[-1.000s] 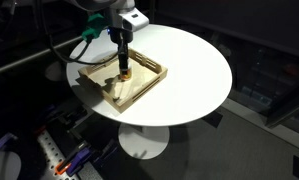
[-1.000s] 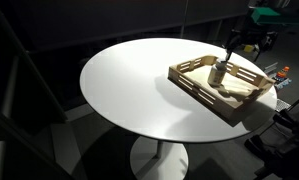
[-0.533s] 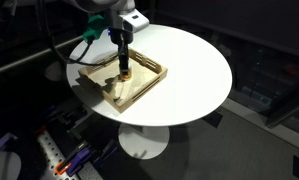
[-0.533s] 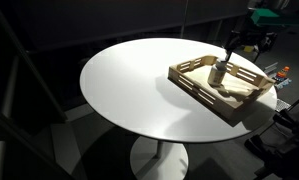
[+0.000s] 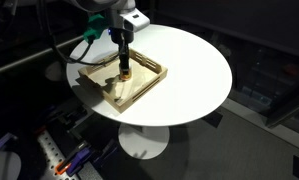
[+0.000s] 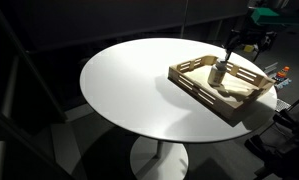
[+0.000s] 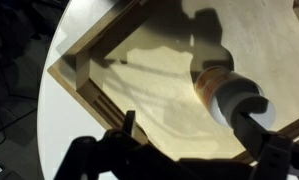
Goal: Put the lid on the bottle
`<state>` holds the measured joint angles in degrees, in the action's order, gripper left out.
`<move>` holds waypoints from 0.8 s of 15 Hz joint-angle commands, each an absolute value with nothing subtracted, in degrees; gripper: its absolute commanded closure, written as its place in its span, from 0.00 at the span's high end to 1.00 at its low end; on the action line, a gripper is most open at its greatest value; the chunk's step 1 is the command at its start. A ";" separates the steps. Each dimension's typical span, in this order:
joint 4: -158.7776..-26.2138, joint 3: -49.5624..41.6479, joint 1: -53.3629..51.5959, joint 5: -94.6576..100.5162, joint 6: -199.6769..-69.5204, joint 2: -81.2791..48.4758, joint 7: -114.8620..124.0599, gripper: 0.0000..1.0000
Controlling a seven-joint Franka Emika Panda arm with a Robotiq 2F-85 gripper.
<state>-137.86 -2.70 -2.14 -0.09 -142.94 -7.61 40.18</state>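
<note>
The small amber bottle (image 7: 207,80) stands in the wooden tray (image 7: 109,60), with the white lid (image 7: 232,98) sitting on its top. My gripper (image 7: 189,132) hangs open just above it. The dark right finger (image 7: 255,126) is close against the lid's edge, and the left finger (image 7: 124,125) is well clear over bare tray floor. In both exterior views the gripper (image 5: 121,58) (image 6: 227,52) points down over the bottle (image 5: 121,72) (image 6: 217,72) inside the tray (image 5: 139,90) (image 6: 194,82). Nothing is clamped between the jaws.
The tray lies near one edge of a round white table (image 5: 189,60) (image 6: 139,90) on a pedestal. The tray's raised slatted walls (image 7: 84,85) surround the bottle. Dark floor and cables lie beyond the table edge.
</note>
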 commanded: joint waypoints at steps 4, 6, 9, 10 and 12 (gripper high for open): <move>-138.46 -2.67 -1.16 -1.23 -140.57 -3.25 36.94 1.00; -138.68 -2.57 -0.64 -2.12 -138.26 -1.84 34.11 1.00; -138.47 -2.64 0.26 -3.79 -132.89 0.61 27.25 1.00; -138.32 -2.72 0.55 -4.11 -130.75 1.48 24.55 1.00; -138.03 -2.89 1.16 -4.39 -126.19 3.58 19.36 1.00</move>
<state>-137.91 -2.76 0.01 -2.88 -132.20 -0.45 26.77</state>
